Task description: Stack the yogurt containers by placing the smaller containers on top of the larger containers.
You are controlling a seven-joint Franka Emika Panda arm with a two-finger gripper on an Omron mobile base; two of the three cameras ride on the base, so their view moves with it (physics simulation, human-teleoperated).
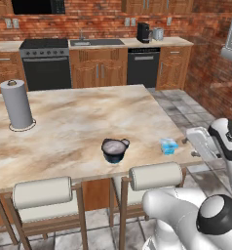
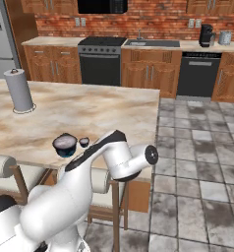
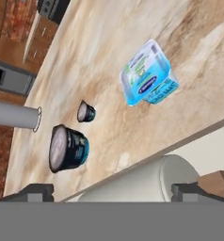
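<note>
The marble table (image 1: 64, 127) carries everything; the tall grey paper-towel roll (image 1: 16, 104) stands upright at its far left, well apart from the cups; the navy tub (image 1: 113, 150) sits near the front edge, above the stools (image 1: 42, 193); the light-blue cup (image 1: 168, 145) sits to its right near the table's corner, apart from it; the tiny dark-topped pot (image 2: 84, 142) sits just beside the tub; the hand (image 3: 112, 190) hovers with fingers spread wide, holding nothing.
</note>
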